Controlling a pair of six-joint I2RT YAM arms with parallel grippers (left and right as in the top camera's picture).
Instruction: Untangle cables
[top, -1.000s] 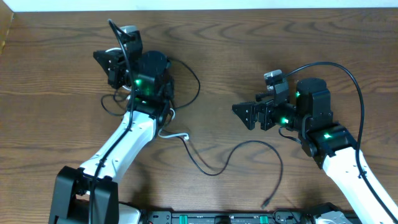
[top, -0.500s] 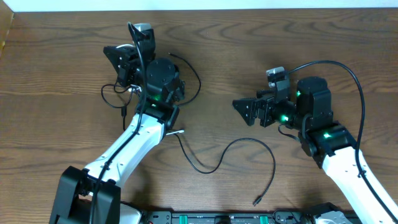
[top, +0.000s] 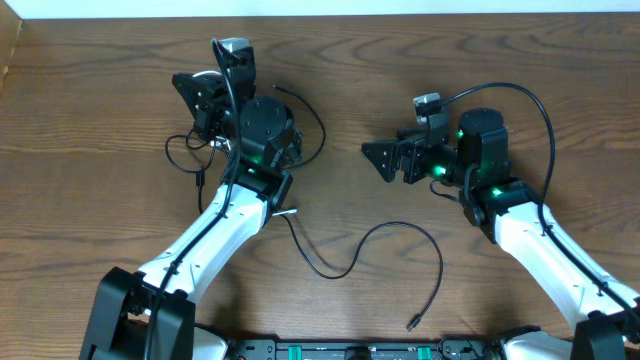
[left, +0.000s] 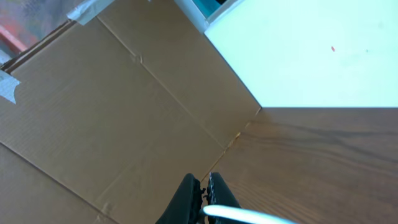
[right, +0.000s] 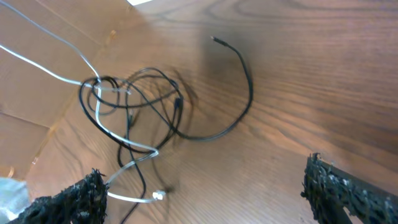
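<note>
Cables first: you have 1 white cable (right: 127, 144) and at least 2 black cables (right: 250, 93), snarled into 1 knot (right: 127, 99) on the wooden table (top: 520, 70), just beside the left arm (top: 215, 225). The exact strand count inside that knot is hard to read. From overhead, the left arm covers part of the snarl. 1 long black strand (top: 345, 276) runs clear of it toward the near edge and ends in a small plug. In the right wrist view, 2 white runs climb off the knot and leave the picture at the left edge, while a white plug end (right: 160, 195) lies flat on the wood.

Now the 2 grippers. Your left gripper (left: 201, 188) has its jaws pinched almost together on the white cable, which is blurred and cut off at the bottom of that view. Your right gripper (top: 380, 161) stands wide, fingers (right: 71, 199) far apart, holding nothing, touching nothing, well apart from the knot.
</note>
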